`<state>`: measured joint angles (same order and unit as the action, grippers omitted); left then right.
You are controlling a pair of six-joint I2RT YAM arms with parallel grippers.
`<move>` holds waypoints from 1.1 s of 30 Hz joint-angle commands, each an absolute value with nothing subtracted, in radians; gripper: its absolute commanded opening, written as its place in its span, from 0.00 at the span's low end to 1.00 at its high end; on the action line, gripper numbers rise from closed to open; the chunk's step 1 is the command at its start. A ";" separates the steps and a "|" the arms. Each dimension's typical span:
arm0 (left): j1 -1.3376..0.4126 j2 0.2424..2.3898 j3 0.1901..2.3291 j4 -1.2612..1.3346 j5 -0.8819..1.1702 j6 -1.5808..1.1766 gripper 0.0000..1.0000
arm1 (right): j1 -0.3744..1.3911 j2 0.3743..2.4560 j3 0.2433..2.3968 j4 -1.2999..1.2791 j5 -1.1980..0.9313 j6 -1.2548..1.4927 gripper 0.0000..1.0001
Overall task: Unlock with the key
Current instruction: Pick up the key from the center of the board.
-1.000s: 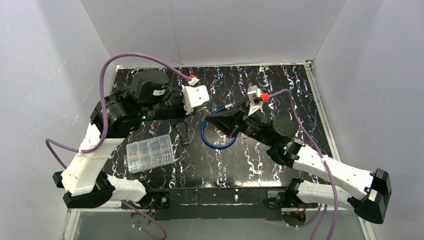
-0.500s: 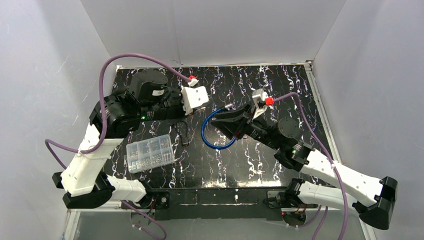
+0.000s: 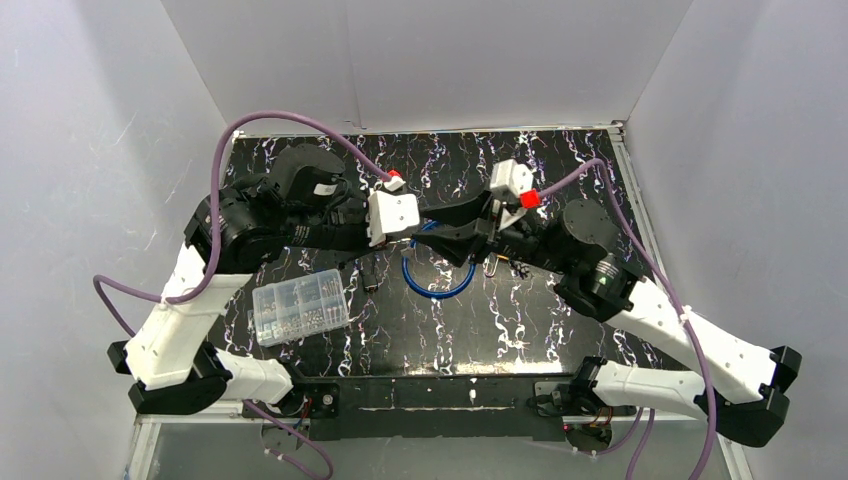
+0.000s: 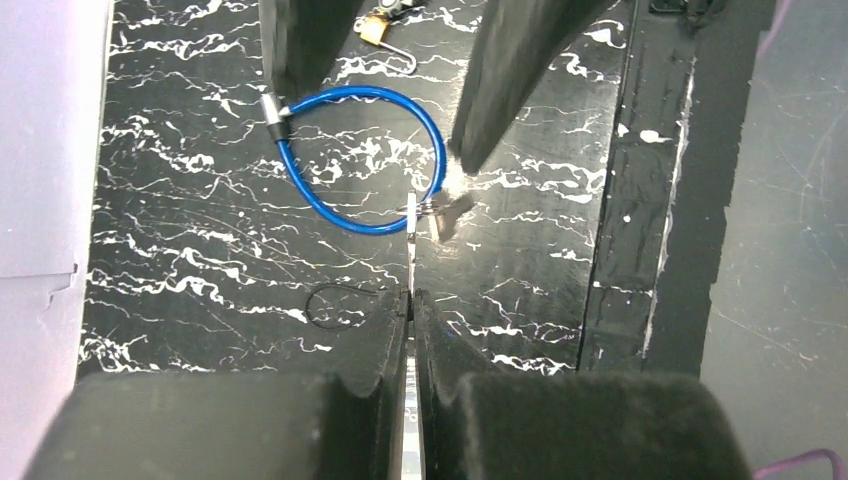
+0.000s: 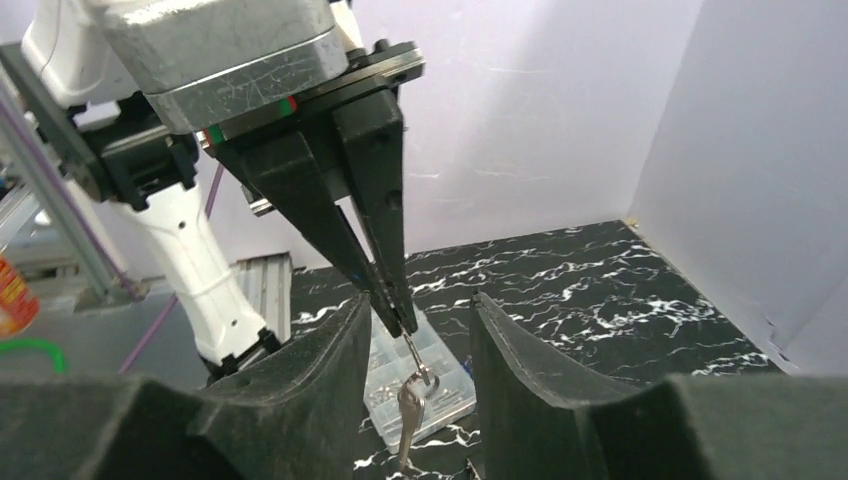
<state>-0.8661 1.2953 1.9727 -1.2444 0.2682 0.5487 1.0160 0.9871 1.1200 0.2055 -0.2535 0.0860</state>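
Above the middle of the black, white-veined worktop (image 3: 560,160), the left gripper (image 4: 410,298) is pinched tight on a thin silver key (image 4: 411,240). The left wrist view shows this key edge-on, pointing away from the fingers. From its far end a small ring carries a second silver key (image 5: 408,412), which dangles free. The right gripper (image 5: 417,300) faces the left one with its jaws moderately parted, one finger on each side of the dangling key and neither touching it. Below them a blue plastic-coated cable loop with a metal end (image 4: 300,180) lies flat at the worktop's centre. Just beside the loop, on the side towards the worktop's right edge, sits a small brass padlock with a silver shackle (image 4: 382,24). Whether the shackle is latched I cannot tell. A clear plastic compartment box of small metal parts (image 3: 300,305) rests well apart, towards the near left corner.
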 commanded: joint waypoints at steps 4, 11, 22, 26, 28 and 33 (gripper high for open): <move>-0.865 1.297 2.010 -1.318 0.341 0.571 0.00 | 1.018 1.041 1.184 0.119 -0.426 0.029 0.43; -0.865 1.302 2.025 -1.331 0.351 0.573 0.00 | 1.012 1.062 1.205 0.050 -0.494 0.016 0.33; -0.865 1.315 2.044 -1.343 0.364 0.571 0.00 | 1.013 1.100 1.222 0.069 -0.494 0.032 0.24; -0.865 1.320 2.053 -1.352 0.367 0.570 0.00 | 1.012 1.117 1.225 0.074 -0.488 0.032 0.22; -0.865 1.318 2.056 -1.350 0.366 0.569 0.00 | 1.013 1.124 1.230 0.070 -0.486 0.032 0.13; -0.866 1.317 2.066 -1.346 0.361 0.570 0.00 | 1.012 1.128 1.230 0.054 -0.467 0.036 0.01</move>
<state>-0.8656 1.3235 2.0290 -1.3456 0.3401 0.5663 1.0111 1.1239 1.1827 0.0474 -0.4821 0.0274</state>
